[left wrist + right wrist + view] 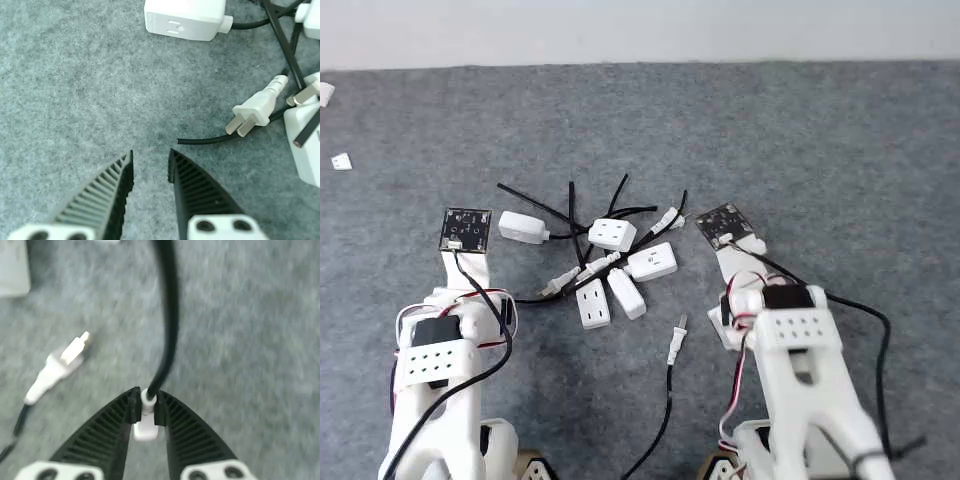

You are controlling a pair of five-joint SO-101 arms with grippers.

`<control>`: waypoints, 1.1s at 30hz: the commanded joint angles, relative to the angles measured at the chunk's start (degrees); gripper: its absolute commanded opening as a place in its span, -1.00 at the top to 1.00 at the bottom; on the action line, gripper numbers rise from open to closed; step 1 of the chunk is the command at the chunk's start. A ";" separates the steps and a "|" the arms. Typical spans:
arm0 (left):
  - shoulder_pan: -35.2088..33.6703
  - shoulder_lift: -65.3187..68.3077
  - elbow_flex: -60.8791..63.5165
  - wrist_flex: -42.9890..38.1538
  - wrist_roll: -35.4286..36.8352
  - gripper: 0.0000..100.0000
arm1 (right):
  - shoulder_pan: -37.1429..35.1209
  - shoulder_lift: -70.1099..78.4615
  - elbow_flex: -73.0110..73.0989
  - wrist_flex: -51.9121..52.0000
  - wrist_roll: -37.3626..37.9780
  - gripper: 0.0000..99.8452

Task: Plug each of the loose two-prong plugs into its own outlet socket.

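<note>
Grey carpet (820,150) bears tangled sockets (612,234); left fingers (110,192) slightly parted, empty; right fingers (112,430) pinch a plug (144,431).

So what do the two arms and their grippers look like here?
The left arm and right arm are white plastic with black servo motors, looped red, white and black wires and a hole-dotted plate. Each wrist carries a small black square circuit board. The left gripper and right gripper have black ribbed fingers tapering to points, on white bases.

The fingers (187,435) hide prongs of the plug (145,431).
</note>
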 commanded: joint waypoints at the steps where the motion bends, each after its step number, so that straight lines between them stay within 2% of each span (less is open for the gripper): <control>1: 0.35 -0.79 -0.40 -1.14 -0.62 0.78 | 2.59 7.69 -3.96 -7.43 2.73 0.85; 5: 0.44 -0.79 -0.40 -1.14 -0.62 0.78 | 5.32 10.77 -8.09 -7.96 2.90 0.63; 11: 0.44 -0.79 -0.40 -1.14 -0.70 0.78 | 6.02 6.64 -9.93 -6.02 2.46 0.62; 13: 0.44 -0.79 -0.40 -1.14 -0.70 0.78 | 6.02 3.56 -10.99 -3.47 1.05 0.67; 16: 0.44 -0.79 -0.40 -1.14 -0.70 0.78 | 5.23 -0.22 -11.25 0.31 -2.64 1.00; 19: 0.44 -0.79 -0.40 -1.14 -0.70 0.78 | 2.51 -1.54 -10.02 2.59 -2.73 0.90; 21: 0.44 -0.79 -0.40 -1.14 -0.70 0.78 | 1.01 -1.27 -9.05 2.42 -1.49 0.94; 24: 0.44 -0.79 -0.40 -1.14 -0.70 0.78 | 0.13 2.07 -8.97 0.57 1.58 0.96; 30: 0.44 -0.79 -0.40 -1.14 -0.70 0.78 | 1.54 15.78 -12.75 -2.42 6.51 0.74; 33: 0.44 -0.79 -0.40 -1.23 -0.70 0.78 | 3.38 21.41 -15.74 -2.42 8.18 0.73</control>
